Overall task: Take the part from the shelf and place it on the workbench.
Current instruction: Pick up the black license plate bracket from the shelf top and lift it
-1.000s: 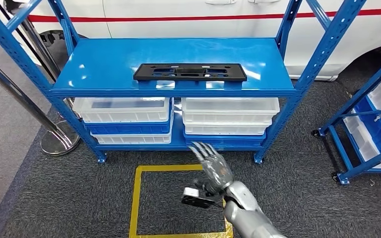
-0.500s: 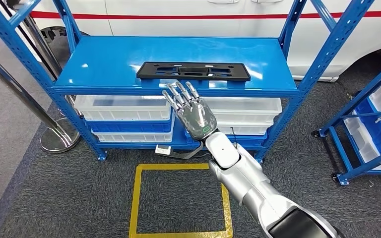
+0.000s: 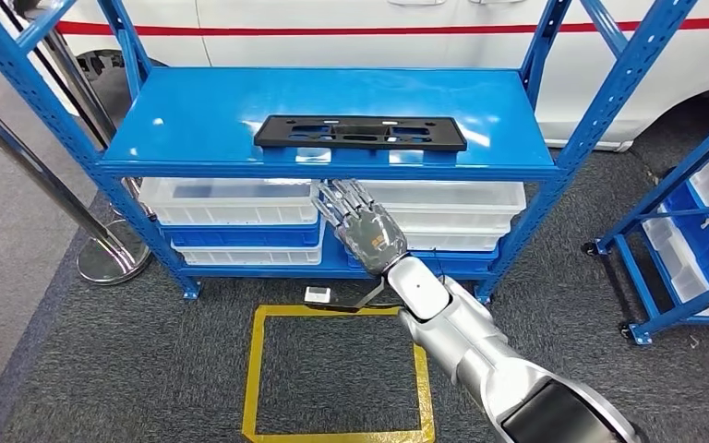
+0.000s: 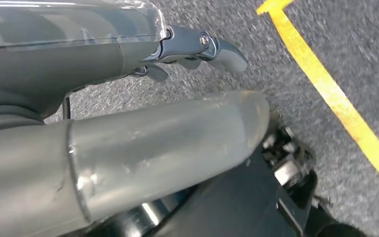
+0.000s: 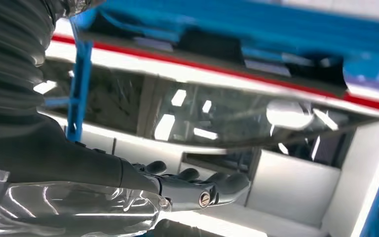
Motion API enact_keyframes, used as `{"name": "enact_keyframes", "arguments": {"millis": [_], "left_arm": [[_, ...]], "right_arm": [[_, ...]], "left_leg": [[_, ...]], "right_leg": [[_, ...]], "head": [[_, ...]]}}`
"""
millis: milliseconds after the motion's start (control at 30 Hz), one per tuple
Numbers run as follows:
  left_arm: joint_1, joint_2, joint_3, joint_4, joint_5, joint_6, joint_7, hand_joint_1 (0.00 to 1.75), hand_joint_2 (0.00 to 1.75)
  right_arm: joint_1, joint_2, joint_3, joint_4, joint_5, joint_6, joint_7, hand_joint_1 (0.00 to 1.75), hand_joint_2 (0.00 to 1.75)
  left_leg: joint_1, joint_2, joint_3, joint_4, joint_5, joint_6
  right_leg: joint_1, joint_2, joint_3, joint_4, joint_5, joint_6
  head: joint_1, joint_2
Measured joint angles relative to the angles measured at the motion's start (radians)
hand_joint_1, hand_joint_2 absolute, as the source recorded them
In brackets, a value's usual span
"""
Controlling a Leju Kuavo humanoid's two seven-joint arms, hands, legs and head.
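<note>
A long flat black part point(image 3: 360, 133) with slots lies across the top board of the blue shelf point(image 3: 203, 120), near its front edge. My right hand point(image 3: 362, 224) is raised in front of the shelf, just below that front edge and below the part. Its fingers are stretched out and apart, holding nothing and not touching the part. In the right wrist view the right hand point(image 5: 197, 190) points toward the shelf with its fingers extended. My left hand point(image 4: 153, 143) hangs over the grey carpet with its thumb and fingers apart and nothing in them.
White plastic bins point(image 3: 231, 203) fill the shelf's lower levels. A steel post with a round base point(image 3: 102, 263) stands at the left. A second blue rack point(image 3: 692, 240) stands at the right. A yellow tape square point(image 3: 332, 369) marks the carpet, and a white car point(image 3: 378, 18) stands behind the shelf.
My right hand rose from low over the yellow square up to the shelf's front edge, then sank a little below it. The part has not moved.
</note>
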Motion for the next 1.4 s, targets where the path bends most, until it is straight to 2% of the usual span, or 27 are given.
{"name": "enact_keyframes", "arguments": {"millis": [67, 167, 200, 233, 267, 333, 367, 433, 533, 600, 667, 700, 733, 767, 833, 867, 933, 1000, 1067, 1100, 1167, 1200, 1233, 1267, 1300, 1333, 1400], "left_arm": [[-0.004, 0.000, 0.000, 0.000, -0.002, -0.001, 0.000, 0.00, 0.00], [-0.006, 0.000, 0.000, 0.000, -0.005, -0.001, 0.001, 0.00, 0.00], [-0.006, 0.000, 0.000, 0.000, -0.007, -0.001, 0.001, 0.00, 0.00], [-0.005, 0.000, 0.000, 0.000, -0.009, -0.001, 0.002, 0.00, 0.00], [-0.006, 0.000, 0.000, 0.000, -0.011, -0.001, 0.002, 0.00, 0.00], [-0.008, 0.000, 0.001, 0.000, -0.013, -0.001, 0.002, 0.00, 0.00], [-0.009, 0.000, 0.001, 0.000, -0.014, -0.001, 0.002, 0.00, 0.00], [-0.011, 0.000, 0.001, 0.000, -0.014, -0.001, 0.003, 0.00, 0.00], [-0.013, 0.000, 0.002, 0.000, -0.014, -0.001, 0.003, 0.00, 0.00], [-0.014, 0.000, 0.002, 0.000, -0.014, -0.001, 0.003, 0.00, 0.00], [-0.015, 0.000, 0.002, 0.000, -0.014, -0.001, 0.003, 0.00, 0.00], [-0.014, 0.000, 0.002, 0.000, -0.014, -0.001, 0.003, 0.00, 0.00], [-0.014, 0.000, 0.002, 0.000, -0.014, -0.001, 0.003, 0.00, 0.00], [-0.014, 0.000, 0.002, 0.000, -0.014, -0.001, 0.003, 0.00, 0.00], [-0.014, 0.000, 0.002, 0.000, -0.014, -0.001, 0.003, 0.00, 0.00], [-0.015, 0.000, 0.002, 0.000, -0.014, -0.001, 0.003, 0.00, 0.00], [-0.015, 0.000, 0.002, 0.000, -0.015, -0.001, 0.003, 0.00, 0.00], [-0.014, 0.000, 0.002, 0.000, -0.017, -0.001, 0.003, 0.00, 0.00], [-0.013, 0.000, 0.005, 0.000, -0.020, 0.001, 0.002, 0.00, 0.00], [-0.012, 0.000, 0.006, 0.000, -0.022, 0.002, 0.001, 0.00, 0.00], [-0.008, 0.001, 0.010, 0.000, -0.024, 0.004, 0.000, 0.00, 0.00], [-0.005, 0.001, 0.012, 0.000, -0.026, 0.005, -0.001, 0.00, 0.00], [-0.002, 0.001, 0.013, 0.000, -0.028, 0.005, -0.002, 0.00, 0.00], [0.001, 0.001, 0.015, 0.000, -0.031, 0.006, -0.002, 0.00, 0.00], [0.003, 0.001, 0.017, 0.000, -0.033, 0.006, -0.003, 0.00, 0.00], [0.004, 0.001, 0.018, 0.000, -0.035, 0.007, -0.003, 0.00, 0.00], [0.003, 0.002, 0.022, 0.000, -0.037, 0.007, -0.004, 0.00, 0.00]], "right_arm": [[-0.003, 0.000, -0.002, 0.034, -0.026, 0.000, -0.006, 0.00, 1.75], [-0.008, 0.001, -0.012, 0.077, -0.057, 0.000, -0.010, 0.00, 1.75], [-0.008, 0.001, -0.016, 0.089, -0.065, 0.001, -0.010, 0.00, 1.75], [-0.008, 0.001, -0.020, 0.101, -0.070, 0.001, -0.010, 0.00, 1.75], [-0.008, 0.001, -0.024, 0.109, -0.074, 0.001, -0.010, 0.00, 1.75], [-0.011, 0.001, -0.032, 0.122, -0.079, 0.001, -0.009, 0.00, 1.75], [-0.013, 0.001, -0.036, 0.126, -0.080, 0.001, -0.008, 0.00, 1.75], [-0.017, 0.001, -0.042, 0.134, -0.081, 0.001, -0.007, 0.00, 1.75], [-0.020, 0.001, -0.047, 0.143, -0.081, 0.001, -0.007, 0.00, 1.75], [-0.023, 0.001, -0.051, 0.147, -0.081, 0.001, -0.007, 0.00, 1.75], [-0.023, 0.001, -0.054, 0.153, -0.081, 0.001, -0.007, 0.00, 1.75], [-0.022, 0.001, -0.055, 0.156, -0.081, 0.001, -0.007, 0.00, 1.75], [-0.022, 0.000, -0.055, 0.159, -0.081, 0.001, -0.007, 0.00, 1.75], [-0.021, 0.000, -0.056, 0.162, -0.081, 0.001, -0.007, 0.00, 1.75], [-0.023, 0.000, -0.058, 0.164, -0.082, 0.001, -0.005, 0.00, 1.75], [-0.024, 0.001, -0.060, 0.164, -0.083, 0.001, -0.004, 0.00, 1.75], [-0.025, 0.001, -0.064, 0.165, -0.086, 0.000, 0.000, 0.00, 1.75], [-0.024, 0.001, -0.069, 0.163, -0.091, 0.000, 0.009, 0.00, 1.75], [-0.019, 0.001, -0.080, 0.150, -0.094, 0.000, 0.021, 0.00, 1.75], [-0.014, 0.001, -0.087, 0.138, -0.092, 0.000, 0.027, 0.00, 1.75], [0.001, 0.001, -0.108, 0.113, -0.080, 0.000, 0.037, 0.00, 1.75], [0.011, 0.001, -0.119, 0.102, -0.074, 0.000, 0.041, 0.00, 1.75], [0.022, 0.001, -0.130, 0.092, -0.068, 0.000, 0.043, 0.00, 1.75], [0.032, 0.000, -0.142, 0.082, -0.064, 0.000, 0.042, 0.00, 1.75], [0.040, 0.000, -0.153, 0.072, -0.062, 0.000, 0.039, 0.00, 1.75], [0.047, 0.000, -0.166, 0.060, -0.062, 0.000, 0.035, 0.00, 1.75], [0.057, 0.000, -0.194, 0.039, -0.062, 0.000, 0.026, 0.00, 1.75]], "left_leg": [[0.002, 0.000, -0.014, 0.036, -0.026, -0.010], [0.007, 0.000, -0.095, 0.207, -0.108, -0.023], [0.009, 0.000, -0.118, 0.254, -0.120, -0.026], [0.011, 0.001, -0.127, 0.268, -0.113, -0.029], [0.013, 0.001, -0.118, 0.243, -0.089, -0.030], [0.016, 0.001, -0.060, 0.120, -0.023, -0.030], [0.015, 0.001, -0.033, 0.062, -0.003, -0.026], [0.010, -0.001, -0.009, 0.010, 0.002, -0.016], [0.010, -0.003, -0.006, 0.001, 0.007, 0.003], [0.013, -0.001, -0.002, -0.005, 0.011, 0.016], [0.012, 0.000, -0.002, -0.005, 0.010, 0.023], [0.011, 0.000, -0.002, -0.005, 0.010, 0.023], [0.011, 0.000, -0.002, -0.005, 0.009, 0.023], [0.010, -0.001, -0.002, -0.004, 0.009, 0.023], [0.010, -0.001, 0.000, -0.003, 0.007, 0.020], [0.008, -0.002, 0.000, -0.001, 0.005, 0.017], [0.005, -0.002, -0.001, 0.000, 0.003, 0.008], [0.004, -0.002, 0.000, -0.002, 0.003, -0.004], [0.007, -0.001, -0.007, 0.018, -0.015, -0.015], [0.008, -0.001, -0.023, 0.055, -0.039, -0.020], [0.009, -0.001, -0.079, 0.178, -0.102, -0.025], [0.009, -0.001, -0.108, 0.238, -0.123, -0.027], [0.010, 0.000, -0.124, 0.268, -0.126, -0.029], [0.010, 0.000, -0.122, 0.262, -0.110, -0.029], [0.010, 0.000, -0.100, 0.215, -0.077, -0.028], [0.011, 0.000, -0.067, 0.144, -0.041, -0.026], [0.007, -0.001, -0.011, 0.030, -0.003, -0.017]], "right_leg": [[-0.006, -0.001, 0.005, -0.007, 0.003, -0.011], [-0.007, -0.002, 0.008, -0.009, 0.002, -0.019], [-0.007, -0.002, 0.009, -0.009, 0.002, -0.020], [-0.007, -0.001, 0.009, -0.008, 0.001, -0.020], [-0.008, -0.001, 0.009, -0.007, 0.000, -0.018], [-0.009, 0.001, 0.010, -0.001, -0.004, -0.013], [-0.008, 0.002, 0.009, 0.003, -0.007, -0.008], [-0.005, 0.002, 0.006, 0.006, -0.008, 0.002], [-0.007, 0.002, 0.005, 0.010, -0.014, 0.019], [-0.010, 0.001, -0.023, 0.075, -0.054, 0.027], [-0.011, 0.001, -0.084, 0.201, -0.113, 0.032], [-0.012, 0.001, -0.111, 0.253, -0.129, 0.033], [-0.012, 0.001, -0.124, 0.274, -0.126, 0.033], [-0.013, 0.001, -0.118, 0.256, -0.105, 0.032], [-0.012, 0.000, -0.062, 0.134, -0.037, 0.026], [-0.010, 0.000, -0.032, 0.071, -0.014, 0.023], [-0.005, 0.000, -0.005, 0.008, 0.000, 0.017], [-0.004, 0.001, -0.003, 0.003, 0.000, 0.008], [-0.007, 0.001, 0.002, -0.004, 0.004, -0.005], [-0.009, 0.001, 0.004, -0.007, 0.005, -0.011], [-0.009, -0.001, 0.005, -0.008, 0.004, -0.017], [-0.008, -0.001, 0.005, -0.007, 0.003, -0.018], [-0.008, -0.001, 0.006, -0.007, 0.002, -0.019], [-0.008, 0.000, 0.006, -0.006, 0.002, -0.019], [-0.008, 0.001, 0.007, -0.004, 0.000, -0.018], [-0.008, 0.001, 0.007, -0.002, -0.001, -0.016], [-0.005, 0.002, 0.006, 0.002, -0.005, -0.008]], "head": [[0.000, 0.000], [0.000, 0.000], [0.000, 0.000], [0.000, 0.000], [0.000, 0.000], [0.000, 0.000], [0.000, 0.000], [0.000, 0.000], [0.000, 0.000], [0.000, 0.000], [0.000, 0.000], [0.000, 0.000], [0.000, 0.000], [0.000, 0.000], [0.000, 0.000], [0.000, 0.000], [0.000, 0.000], [0.000, 0.000], [0.000, 0.000], [0.000, 0.000], [0.000, 0.000], [0.000, 0.000], [0.000, 0.000], [0.000, 0.000], [0.000, 0.000], [0.000, 0.000], [0.000, 0.000]]}}
